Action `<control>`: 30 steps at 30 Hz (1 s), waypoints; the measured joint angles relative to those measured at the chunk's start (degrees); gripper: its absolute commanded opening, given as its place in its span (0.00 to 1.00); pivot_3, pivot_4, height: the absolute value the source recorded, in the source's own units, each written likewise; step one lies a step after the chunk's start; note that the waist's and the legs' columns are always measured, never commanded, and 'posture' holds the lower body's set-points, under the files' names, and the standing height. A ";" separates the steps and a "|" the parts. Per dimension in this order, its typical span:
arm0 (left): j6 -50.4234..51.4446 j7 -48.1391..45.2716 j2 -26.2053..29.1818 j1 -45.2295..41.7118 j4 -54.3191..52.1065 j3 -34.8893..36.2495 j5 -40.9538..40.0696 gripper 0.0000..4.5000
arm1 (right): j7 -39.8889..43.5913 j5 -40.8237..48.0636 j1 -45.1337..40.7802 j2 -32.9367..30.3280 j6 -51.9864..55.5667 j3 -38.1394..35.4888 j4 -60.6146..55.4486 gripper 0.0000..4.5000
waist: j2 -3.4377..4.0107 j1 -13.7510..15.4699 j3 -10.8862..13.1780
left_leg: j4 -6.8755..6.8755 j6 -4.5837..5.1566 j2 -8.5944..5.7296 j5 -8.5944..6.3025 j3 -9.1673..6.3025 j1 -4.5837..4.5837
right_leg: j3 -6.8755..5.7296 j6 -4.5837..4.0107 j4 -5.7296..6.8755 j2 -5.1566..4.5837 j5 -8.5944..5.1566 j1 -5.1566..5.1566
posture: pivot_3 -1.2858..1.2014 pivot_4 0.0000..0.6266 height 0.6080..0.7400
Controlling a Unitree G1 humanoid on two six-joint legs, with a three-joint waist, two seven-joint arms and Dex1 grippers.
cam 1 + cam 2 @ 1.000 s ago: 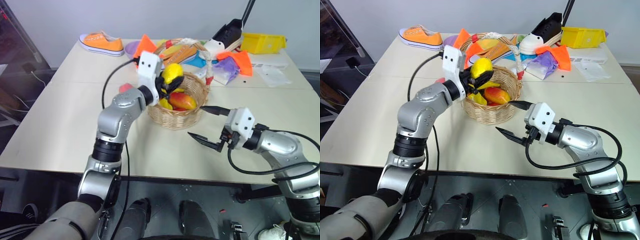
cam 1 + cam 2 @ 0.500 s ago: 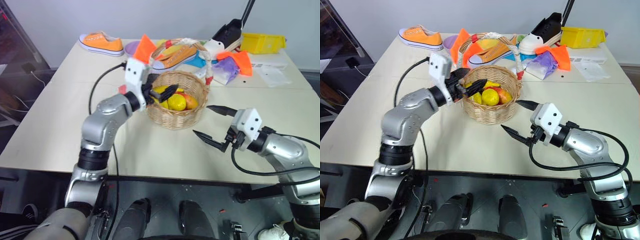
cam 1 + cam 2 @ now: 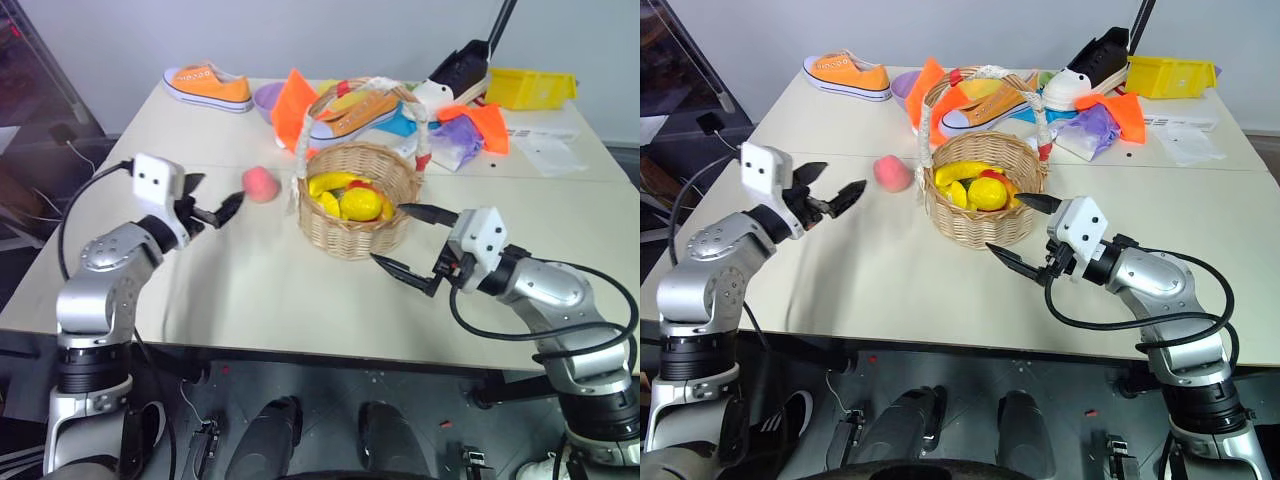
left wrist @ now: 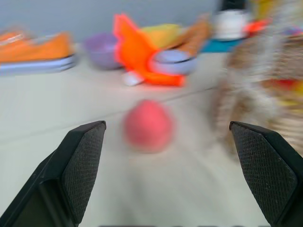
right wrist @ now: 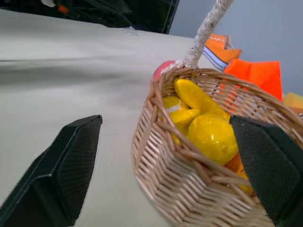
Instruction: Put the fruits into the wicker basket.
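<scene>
While both jaws gape empty, left gripper point(image 3: 213, 212) points level at the peach point(image 3: 260, 184).

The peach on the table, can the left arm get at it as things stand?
Probably yes. The peach lies alone on bare table left of the wicker basket, and the open left gripper points at it with nothing between.
</scene>
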 measured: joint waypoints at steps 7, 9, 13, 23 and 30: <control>0.27 4.20 -2.34 1.60 -0.09 1.41 -0.24 0.99 | 1.34 -0.07 -1.12 0.21 -0.41 1.46 1.18 1.00 | 0.00 0.14 0.00 | 0.04 0.00 -0.01 0.00 -0.01 0.00 | -0.01 0.00 0.01 -0.01 0.00 0.02 | 0.52 0.24 1.00; 0.23 4.34 -2.38 1.26 0.37 1.23 -0.16 0.99 | 1.53 -0.26 -1.83 0.47 -0.67 1.80 2.10 1.00 | 0.00 0.13 0.00 | 0.04 0.00 -0.01 0.00 -0.01 0.00 | -0.01 0.00 0.02 0.00 0.00 0.02 | 0.52 0.24 1.00; -0.97 5.18 -2.77 -3.20 5.37 0.52 0.81 0.99 | 1.52 -0.56 -2.88 1.14 -0.98 1.96 2.99 1.00 | -0.01 0.20 -0.01 | 0.04 -0.01 -0.01 0.00 -0.02 0.00 | -0.03 0.00 0.03 0.01 0.01 0.02 | 0.52 0.24 1.00; -8.80 2.89 -7.00 -25.37 34.16 -5.96 6.10 0.99 | 0.84 -1.19 -3.14 2.37 -0.94 3.10 2.76 1.00 | -0.12 0.11 0.00 | 0.07 -0.01 -0.04 0.01 -0.02 -0.02 | -0.10 0.03 0.03 0.01 0.02 0.03 | 0.52 0.24 1.00; -19.58 3.09 -8.03 -40.94 63.30 -8.77 12.64 0.99 | -0.23 -1.23 -2.27 2.28 -0.42 3.12 1.28 1.00 | -0.14 -0.57 0.01 | 0.02 -0.01 -0.04 0.02 -0.02 -0.03 | -0.10 0.05 0.04 0.03 0.02 -0.01 | 0.52 0.24 1.00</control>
